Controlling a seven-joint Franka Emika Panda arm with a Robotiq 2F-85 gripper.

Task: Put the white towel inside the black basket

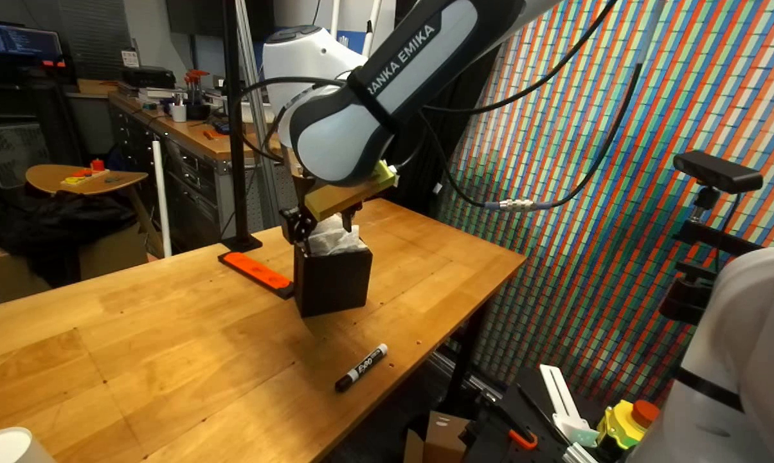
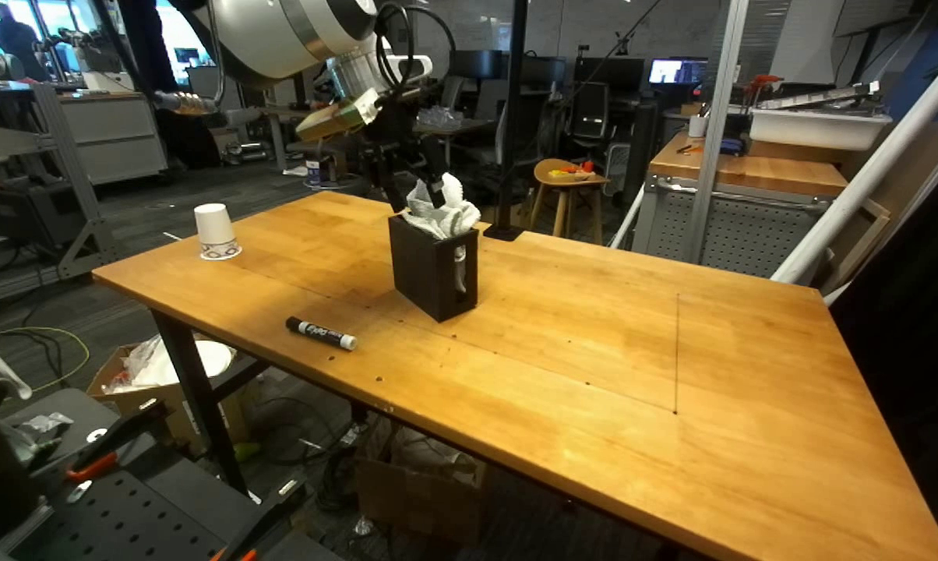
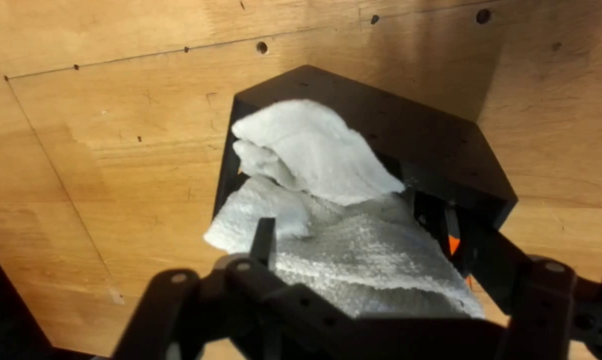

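The white towel (image 1: 333, 239) is bunched up in the top of the black basket (image 1: 333, 283), with folds sticking out above the rim. In an exterior view the towel (image 2: 442, 216) also shows through a slot in the side of the basket (image 2: 430, 269). The basket stands upright on the table. My gripper (image 1: 321, 229) is right above the basket, pointing down. In the wrist view its fingers (image 3: 371, 237) are wide apart, one on each side of the towel (image 3: 326, 155). The basket (image 3: 431, 132) shows around the towel there. The lower part of the towel is hidden inside the basket.
A flat orange-red tool (image 1: 258, 271) lies beside the basket. A black marker (image 1: 361, 368) lies near the table edge; it also shows in an exterior view (image 2: 321, 333). A paper cup (image 2: 216, 231) stands upside down at a table end. A black post (image 1: 234, 128) rises behind the tool.
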